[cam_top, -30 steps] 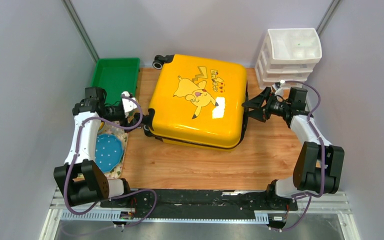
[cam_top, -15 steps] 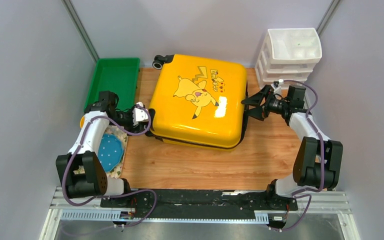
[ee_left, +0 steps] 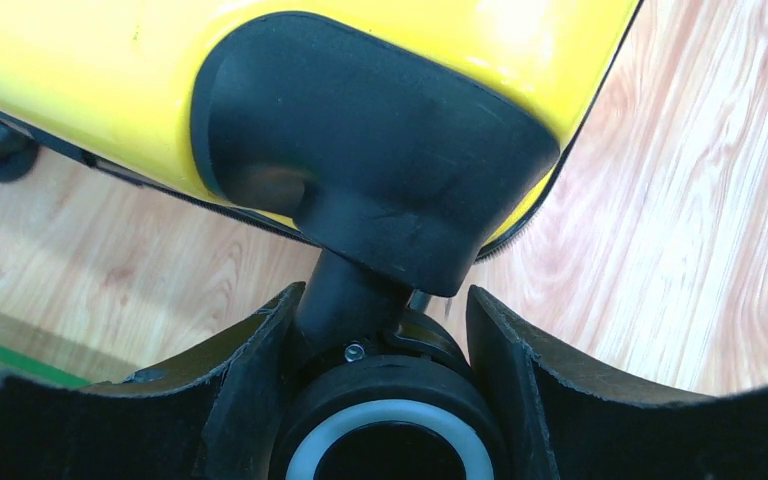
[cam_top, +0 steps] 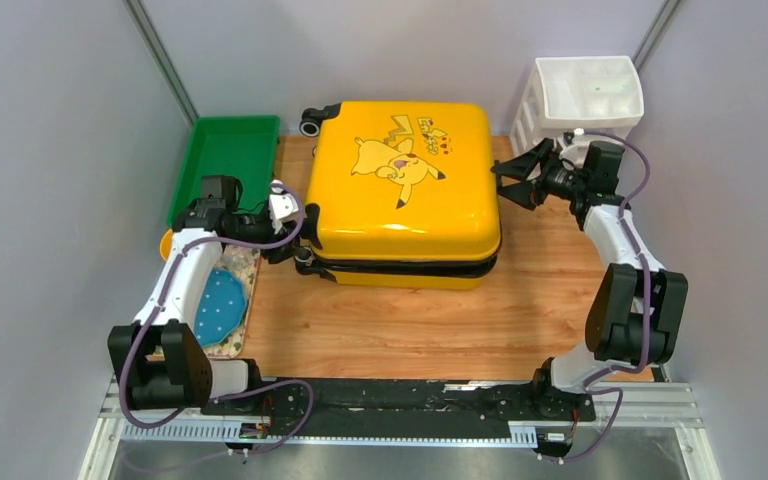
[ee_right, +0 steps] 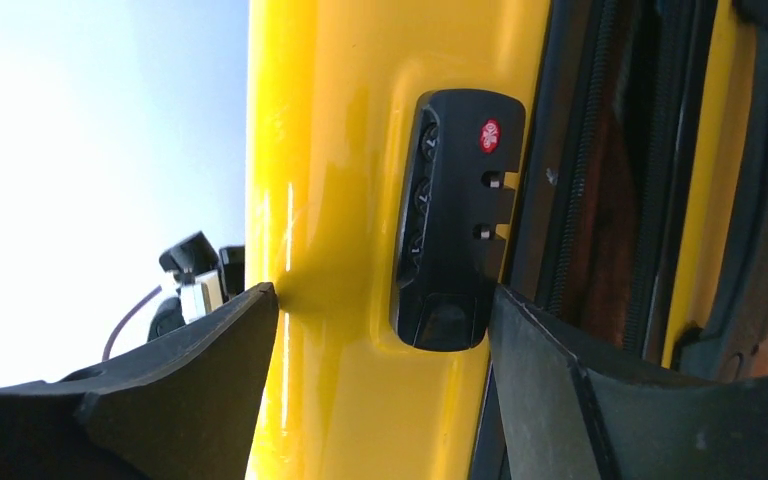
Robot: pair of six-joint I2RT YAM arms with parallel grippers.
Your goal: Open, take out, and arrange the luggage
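- Yellow Pikachu suitcase [cam_top: 405, 190] lies flat on the wooden table [cam_top: 400, 325], print up. It is toward the back, between the green tray [cam_top: 228, 150] and the white drawer unit [cam_top: 590, 90].
- Your left gripper [ee_left: 383, 292] is at the suitcase's near-left corner. Its fingers straddle a black caster wheel [ee_left: 385, 430], and the wheel fills the gap between them, touching both sides.
- Your right gripper [ee_right: 382, 290] faces the suitcase's right side. Its fingers are spread wide on either side of the black combination lock [ee_right: 455, 240] and grip nothing.
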